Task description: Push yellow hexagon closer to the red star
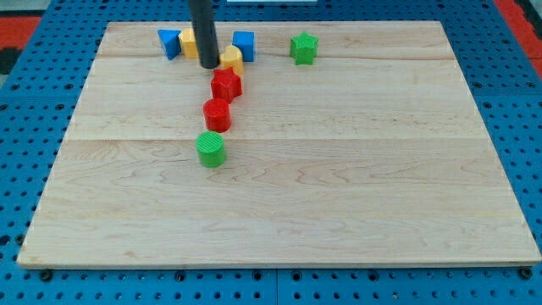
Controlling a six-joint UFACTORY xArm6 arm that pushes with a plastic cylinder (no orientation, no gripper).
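Observation:
The yellow hexagon (231, 58) sits near the view's top, up-left of the red star (226, 84) with a gap between them. My tip (208, 63) is at the hexagon's lower right, close beside it, and up-left of the red star. The dark rod rises from there out of the view's top and partly hides the hexagon behind it.
A blue block (169, 41) lies left of the rod and a blue cube (244, 44) right of the hexagon. A green star (303, 47) is further right. A red cylinder (217, 114) and a green cylinder (211, 148) lie below the red star.

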